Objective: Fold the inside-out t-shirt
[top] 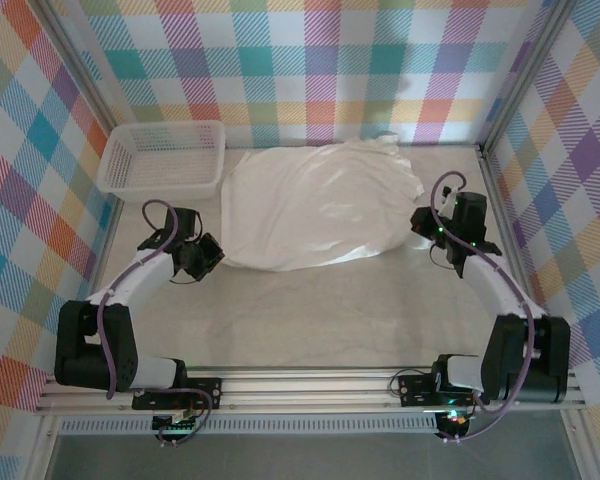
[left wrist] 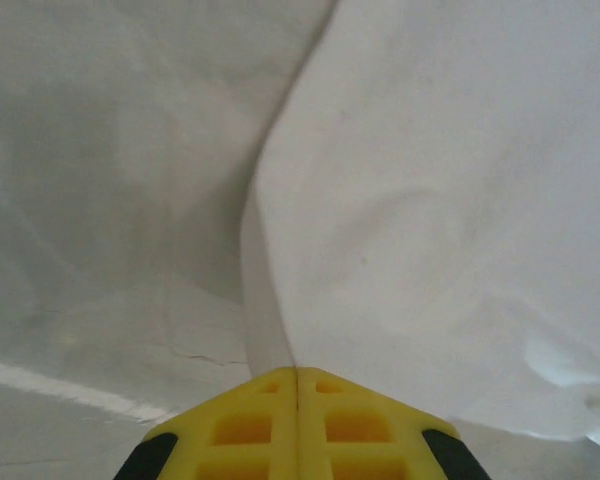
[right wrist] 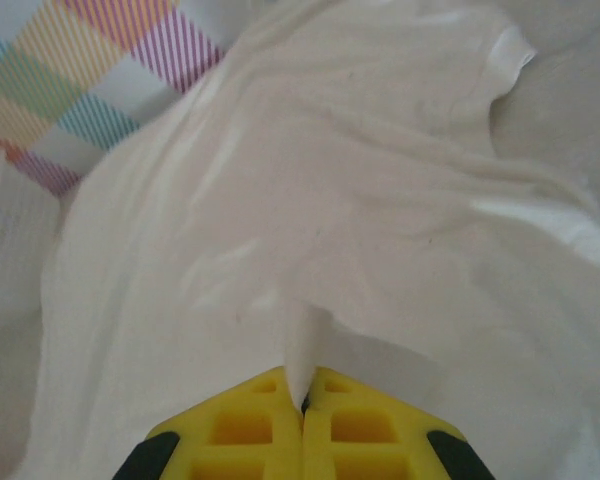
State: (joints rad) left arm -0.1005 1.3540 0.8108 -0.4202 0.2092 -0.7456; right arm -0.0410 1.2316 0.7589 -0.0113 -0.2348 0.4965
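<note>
The inside-out t-shirt [top: 320, 205] is white and lies spread across the middle of the table, with a sleeve bunched at its far right corner. My left gripper [top: 212, 256] sits at the shirt's near left edge. In the left wrist view the yellow fingers [left wrist: 240, 425] of that gripper [left wrist: 296, 375] are shut on a thin fold of the t-shirt [left wrist: 430, 200]. My right gripper [top: 421, 223] is at the shirt's right edge. In the right wrist view this gripper [right wrist: 302, 396] is shut on a pinched ridge of the t-shirt [right wrist: 310, 200].
A white mesh basket [top: 165, 158] stands at the back left, just beyond the shirt's left edge. Checkered walls [top: 310, 70] close in the back and both sides. Bare table [top: 320, 310] stretches between the shirt and the arm bases.
</note>
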